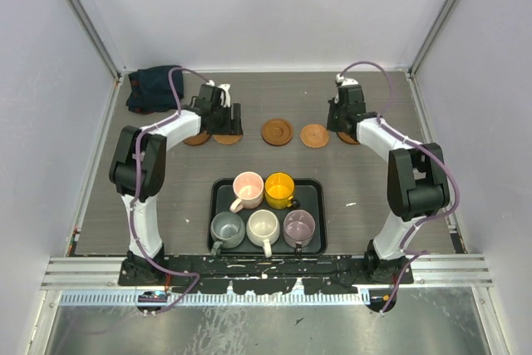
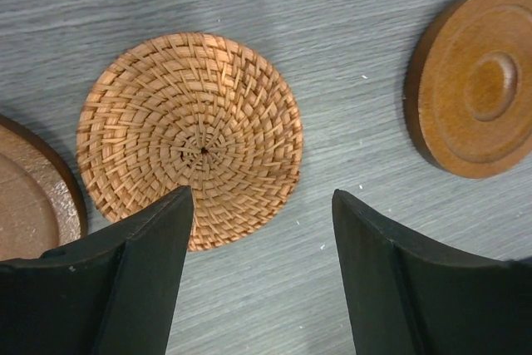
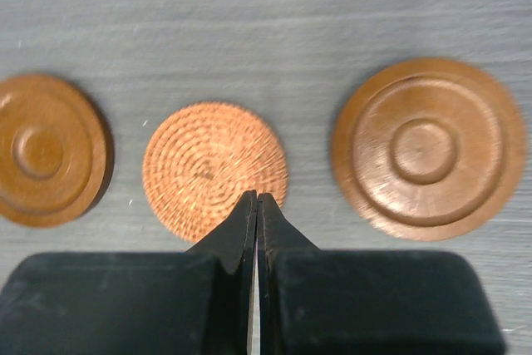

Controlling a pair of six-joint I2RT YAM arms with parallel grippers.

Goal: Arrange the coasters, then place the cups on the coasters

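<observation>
Five coasters lie in a row across the far half of the table. In the top view they are a dark one (image 1: pixel 197 138), a woven one (image 1: pixel 227 138), a dark ringed one (image 1: pixel 277 132), a woven one (image 1: pixel 314 135) and a last one (image 1: pixel 350 137) half hidden under the right arm. My left gripper (image 2: pixel 262 205) hangs open and empty just above the near edge of a woven coaster (image 2: pixel 189 139). My right gripper (image 3: pixel 257 199) is shut on nothing above the other woven coaster (image 3: pixel 214 168). The pink (image 1: pixel 248 186), yellow (image 1: pixel 280 189), grey-green (image 1: pixel 227 229), cream (image 1: pixel 263 226) and mauve (image 1: pixel 299 226) cups stand in the tray.
The black tray (image 1: pixel 314 191) sits at the near middle between the two arm bases. A dark blue cloth (image 1: pixel 152 89) lies in the back left corner. Wooden coasters (image 2: pixel 478 81) (image 3: pixel 428 147) flank each woven one. Walls close the table in on three sides.
</observation>
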